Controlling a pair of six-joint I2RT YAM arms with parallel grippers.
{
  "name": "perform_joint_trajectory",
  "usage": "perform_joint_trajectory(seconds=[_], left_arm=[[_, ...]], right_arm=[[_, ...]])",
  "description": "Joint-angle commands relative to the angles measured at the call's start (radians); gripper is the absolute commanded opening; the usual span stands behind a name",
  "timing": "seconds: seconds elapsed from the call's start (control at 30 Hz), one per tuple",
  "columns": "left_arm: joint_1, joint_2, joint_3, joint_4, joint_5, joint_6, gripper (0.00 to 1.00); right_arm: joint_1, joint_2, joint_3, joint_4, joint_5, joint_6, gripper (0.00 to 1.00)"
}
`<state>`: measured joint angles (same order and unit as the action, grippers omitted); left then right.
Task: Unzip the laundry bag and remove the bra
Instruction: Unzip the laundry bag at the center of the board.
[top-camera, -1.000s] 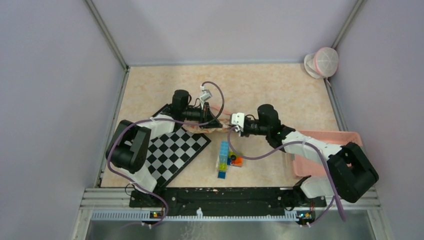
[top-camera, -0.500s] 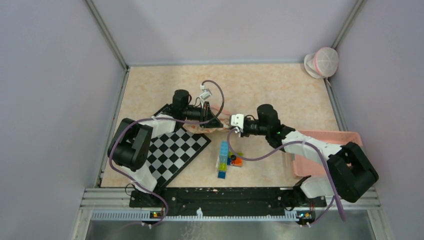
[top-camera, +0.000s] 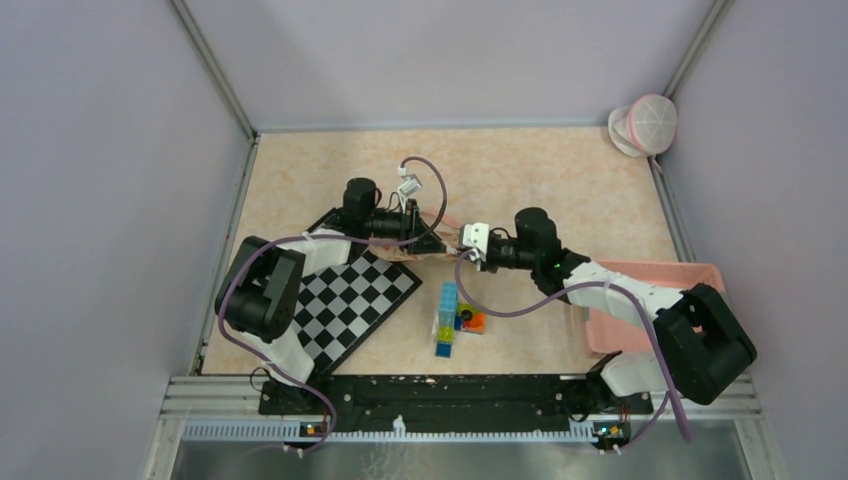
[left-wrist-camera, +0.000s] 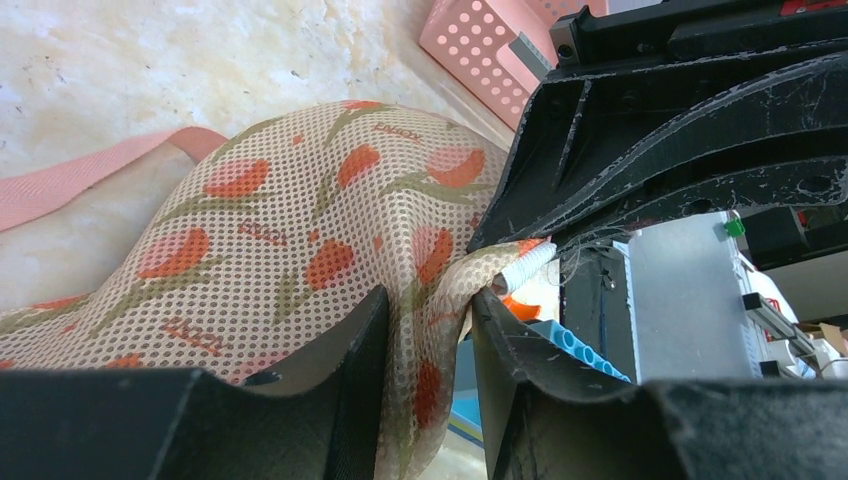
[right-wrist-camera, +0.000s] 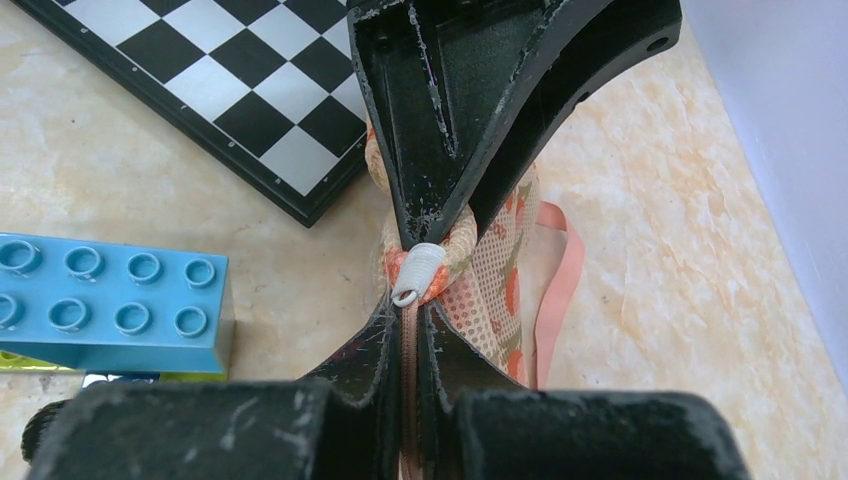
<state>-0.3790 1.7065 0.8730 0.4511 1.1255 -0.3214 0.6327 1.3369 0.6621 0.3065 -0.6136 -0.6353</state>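
The beige mesh laundry bag printed with orange-red tulips (left-wrist-camera: 300, 220) hangs bunched over the bench (top-camera: 560, 180) beside the black-and-white chessboard (top-camera: 345, 295). It looks light and limp, likely to bunch rather than resist a pull. The right fingers (right-wrist-camera: 365, 370) are clamped on its zip seam just behind the white coiled zipper pull (right-wrist-camera: 415, 270). The left fingers (left-wrist-camera: 335, 370) stand apart, a mesh fold loose between them. Firm holds belong close beside that pull. No bra shows.

Black-and-white arms (top-camera: 612, 291) trail purple cables (top-camera: 505, 316), and the right gripper (right-wrist-camera: 407, 315) has scuffed black fingers (right-wrist-camera: 355, 372).
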Motion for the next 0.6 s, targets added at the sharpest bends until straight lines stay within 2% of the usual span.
perform_joint_trajectory(seconds=[0.0,0.23,0.57], left_arm=[[-0.015,-0.007,-0.009,0.121,0.025,-0.061,0.42],[-0.049,-0.01,-0.02,0.215,0.07,-0.125,0.46],[-0.063,-0.013,-0.039,0.204,0.076,-0.106,0.46]], right_arm=[[0.016,0.011,0.04,0.068,-0.038,0.041,0.0],[0.016,0.021,0.049,0.07,-0.05,0.046,0.0],[0.015,0.027,0.058,0.099,-0.051,0.064,0.0]])
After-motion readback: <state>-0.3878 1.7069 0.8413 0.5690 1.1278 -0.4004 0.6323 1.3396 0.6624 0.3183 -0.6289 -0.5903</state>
